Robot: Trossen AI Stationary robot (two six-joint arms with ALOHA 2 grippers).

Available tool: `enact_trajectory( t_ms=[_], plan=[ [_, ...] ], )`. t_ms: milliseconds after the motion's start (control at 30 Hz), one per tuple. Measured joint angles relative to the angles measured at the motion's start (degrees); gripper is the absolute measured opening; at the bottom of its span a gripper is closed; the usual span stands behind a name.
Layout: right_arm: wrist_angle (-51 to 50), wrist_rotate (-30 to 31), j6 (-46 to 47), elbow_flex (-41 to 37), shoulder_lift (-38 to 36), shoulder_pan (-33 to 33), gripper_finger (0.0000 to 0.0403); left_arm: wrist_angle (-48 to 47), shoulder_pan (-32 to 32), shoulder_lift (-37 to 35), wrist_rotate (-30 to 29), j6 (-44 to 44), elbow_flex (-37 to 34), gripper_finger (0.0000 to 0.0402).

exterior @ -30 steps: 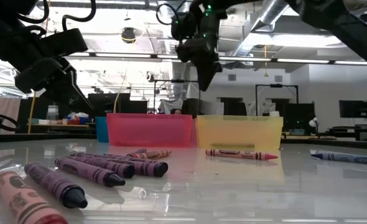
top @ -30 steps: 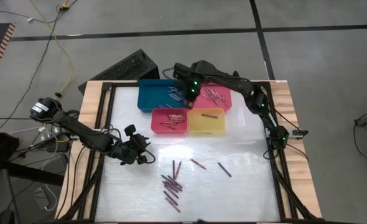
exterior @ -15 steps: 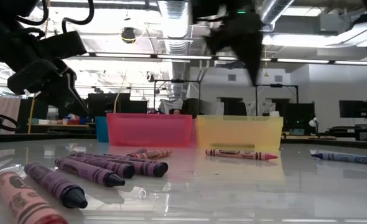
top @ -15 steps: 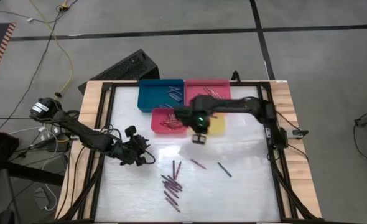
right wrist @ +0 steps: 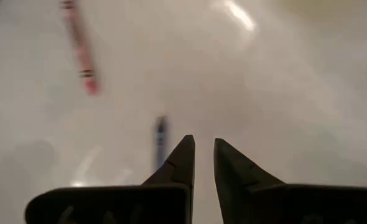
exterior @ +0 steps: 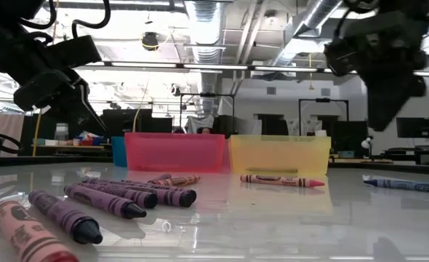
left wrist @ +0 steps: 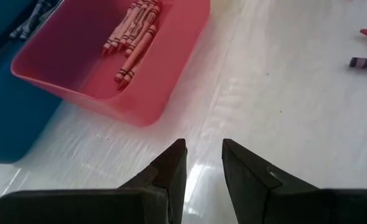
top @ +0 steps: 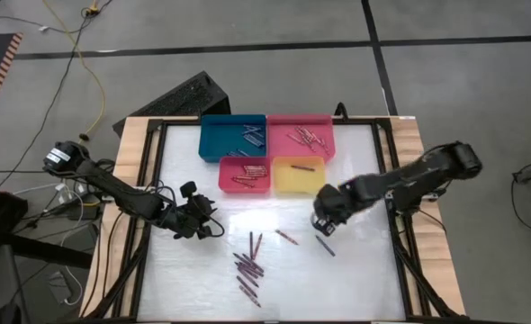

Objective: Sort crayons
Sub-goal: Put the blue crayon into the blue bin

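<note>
Loose crayons lie flat on the white table: a purple cluster (top: 247, 265) with a few red ones in it, one red crayon (top: 286, 237) apart and one dark blue crayon (top: 325, 246). More crayons lie in the blue tray (top: 232, 138), the pink tray (top: 300, 139), the red tray (top: 246, 175) and the yellow tray (top: 299, 175). My right gripper (top: 324, 223) hangs above the table and points down, just beyond the dark blue crayon (right wrist: 160, 134). Its fingers (right wrist: 203, 144) stand a narrow gap apart with nothing between them. My left gripper (top: 210, 225) waits open at the left, above bare table in front of the red tray (left wrist: 109, 62).
The four trays stand together at the table's far middle. A wooden frame (top: 130, 180) edges the table. In the low view a red crayon lies nearest, the purple crayons (exterior: 127, 195) just behind it, with the lone red crayon (exterior: 281, 180) and the blue crayon (exterior: 407, 184) farther right. Bare table lies between the two grippers.
My right gripper has swung from over the far trays toward the table's near and right edges. It has sunk a little and rolled about its own axis, and now hangs by the dark blue crayon. The crayons have stayed where they were.
</note>
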Motion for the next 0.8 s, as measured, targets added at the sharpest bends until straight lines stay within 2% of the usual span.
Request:
enact_trajectory(
  t_ms=[133, 267, 400, 567, 800],
  plan=[
    [13.0, 1.1, 7.2, -7.9, -3.5, 5.7, 0.0056, 0.0, 0.0, 0.0, -1.8, 0.0, 0.0, 0.0094],
    [19.9, 2.6, 8.7, -10.6, -2.1, 9.2, 0.0056, 0.0, 0.0, 0.0, -4.0, 0.0, 0.0, 0.0094],
    [22.4, 5.8, 7.3, -10.6, 2.2, 11.7, 0.0056, 0.1, 0.0, 0.0, -4.7, 0.6, 0.0, 0.0094],
    [23.1, 5.7, 9.5, -10.6, 7.0, 13.8, 0.0056, 0.1, 0.0, 0.0, -4.8, 0.6, 0.0, 0.0094],
    [25.5, 5.6, 11.8, -10.6, 8.2, 16.7, 0.0056, 0.0, 0.0, 0.0, -6.1, 1.7, 0.0, 0.0094]
  ],
)
